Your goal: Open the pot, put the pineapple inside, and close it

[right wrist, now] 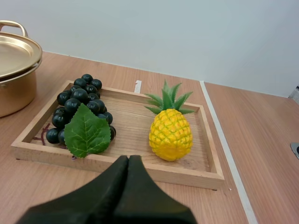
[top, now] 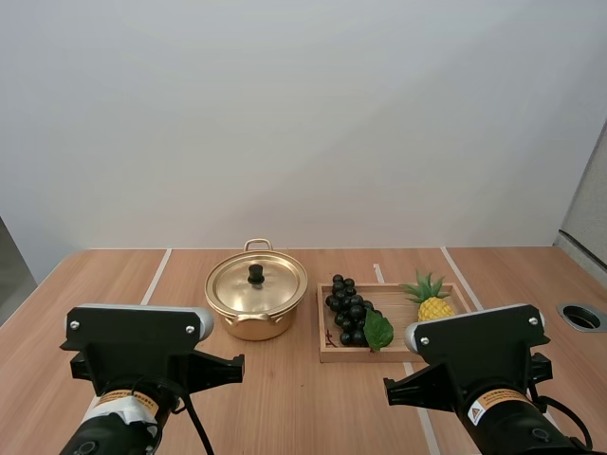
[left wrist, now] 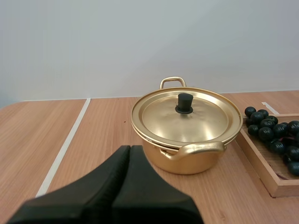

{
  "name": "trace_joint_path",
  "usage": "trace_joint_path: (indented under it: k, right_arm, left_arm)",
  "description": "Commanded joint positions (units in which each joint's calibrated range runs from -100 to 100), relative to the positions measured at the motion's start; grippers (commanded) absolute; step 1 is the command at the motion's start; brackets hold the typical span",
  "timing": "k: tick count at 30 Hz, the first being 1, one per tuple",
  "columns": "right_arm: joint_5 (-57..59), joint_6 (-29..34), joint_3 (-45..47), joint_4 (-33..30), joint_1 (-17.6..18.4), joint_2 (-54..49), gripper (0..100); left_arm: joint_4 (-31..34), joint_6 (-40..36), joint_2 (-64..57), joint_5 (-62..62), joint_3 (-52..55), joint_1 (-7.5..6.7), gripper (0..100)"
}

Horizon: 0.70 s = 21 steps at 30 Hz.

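Since the lid [top: 239, 284] sits on the pot [top: 252, 325] and the pineapple [top: 433, 304] lies in the wooden tray [top: 328, 355] at the pot's three o'clock, every step seems left; left gripper [left wrist: 130, 150] and right gripper [right wrist: 129, 159] are closed, empty.

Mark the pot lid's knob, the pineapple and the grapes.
lid knob [left wrist: 184, 103], left wrist view, on the black knob's side.
pineapple [right wrist: 171, 135], right wrist view, on its yellow body.
grapes [right wrist: 74, 103], right wrist view, on a dark berry mid-bunch.
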Motion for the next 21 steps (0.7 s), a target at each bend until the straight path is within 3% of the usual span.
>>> trace_joint_path:
  k: [1,4,15,21]
  right_arm:
    - [-4.0,9.0,0.0,-2.0,2.3,-0.3,0]
    - [-2.7,9.0,0.0,-6.0,1.8,-0.3,0]
    - [-3.0,9.3,0.0,-6.0,-0.2,-0.3,0]
    - [-3.0,9.3,0.0,-6.0,-0.5,-0.3,0]
  left_arm:
    - [2.9,-6.2,-0.3,0.4,0.0,3.89,0]
    - [2.9,-6.2,-0.3,0.4,0.0,3.75,0]
    - [2.4,-6.6,-0.3,0.0,0.0,1.63,0]
    - [2.2,-6.7,-0.3,-0.2,0.0,1.72,0]
